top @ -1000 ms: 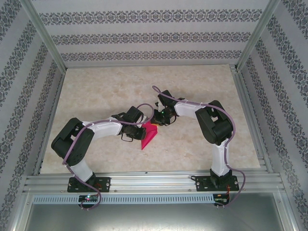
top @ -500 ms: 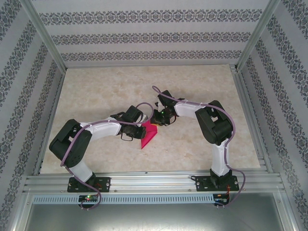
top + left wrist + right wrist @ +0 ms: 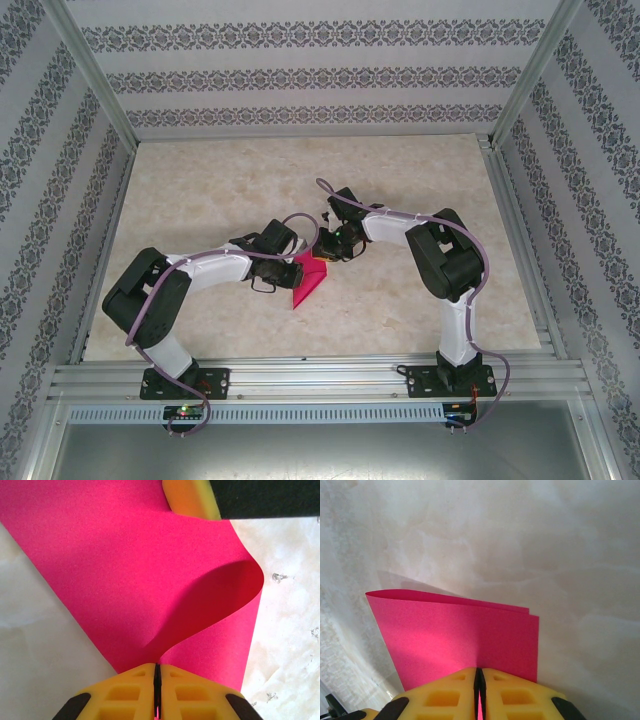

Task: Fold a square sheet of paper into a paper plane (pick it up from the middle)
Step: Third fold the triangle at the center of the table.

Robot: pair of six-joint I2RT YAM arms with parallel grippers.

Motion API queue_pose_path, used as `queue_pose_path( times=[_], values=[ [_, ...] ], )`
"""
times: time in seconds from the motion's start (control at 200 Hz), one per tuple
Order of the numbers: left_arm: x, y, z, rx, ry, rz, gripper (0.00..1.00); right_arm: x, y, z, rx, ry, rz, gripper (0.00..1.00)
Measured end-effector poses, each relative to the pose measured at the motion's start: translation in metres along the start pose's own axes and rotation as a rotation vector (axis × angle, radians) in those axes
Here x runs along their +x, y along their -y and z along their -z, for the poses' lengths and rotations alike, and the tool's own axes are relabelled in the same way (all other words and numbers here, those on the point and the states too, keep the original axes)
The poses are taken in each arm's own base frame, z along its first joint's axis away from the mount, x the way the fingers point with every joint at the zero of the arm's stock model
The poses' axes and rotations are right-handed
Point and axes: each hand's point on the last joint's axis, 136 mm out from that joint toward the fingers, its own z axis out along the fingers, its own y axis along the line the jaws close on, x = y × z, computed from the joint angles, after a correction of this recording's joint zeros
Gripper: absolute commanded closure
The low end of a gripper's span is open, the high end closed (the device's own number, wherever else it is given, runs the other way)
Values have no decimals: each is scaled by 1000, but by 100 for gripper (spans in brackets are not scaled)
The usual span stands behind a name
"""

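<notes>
**Reader:** In the overhead view, where is the thin, bright magenta-pink square sheet of paper (image 3: 308,282)?

**Legend:** Near the middle of the beige marble-patterned tabletop (image 3: 200,180), between the two arms. Its left side meets the left gripper and its upper end meets the right one, and its lower part narrows to a point toward the near edge. Whether that point touches the table cannot be told from above.

**Reader:** What is the left gripper (image 3: 291,269) doing?

**Legend:** It is clamped on the sheet. In the left wrist view its yellow fingers (image 3: 125,692) are pressed together with only a thin dark slit between them, and the paper comes out of that slit. The sheet fans away from the grip. On the right, one flap curls up into a rounded loop and casts a shadow on the layer beneath.

**Reader:** And the right gripper (image 3: 323,257)?

**Legend:** It pinches the same sheet. In the right wrist view the yellow fingers (image 3: 445,697) meet on the paper's near edge. The paper shows two layers there — their far edges sit slightly offset at the right corner, with the pale tabletop behind. In the left wrist view, a yellow finger of the right gripper touches the sheet's far edge at the top of the frame — so the two grips hold different edges.
</notes>
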Motion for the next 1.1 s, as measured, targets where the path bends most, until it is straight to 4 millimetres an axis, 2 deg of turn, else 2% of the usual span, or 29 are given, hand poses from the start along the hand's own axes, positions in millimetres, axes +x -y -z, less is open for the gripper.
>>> queue_pose_path(
  times=[0.33, 0.485, 1.104],
  values=[
    [2, 0, -1, 4, -6, 16, 88, 0, 0, 0, 0, 0, 0, 88],
    [9, -5, -3, -11, -21, 27, 88, 0, 0, 0, 0, -1, 0, 88],
    [8, -4, -4, -7, -15, 26, 87, 0, 0, 0, -1, 1, 1, 88]
  ],
)
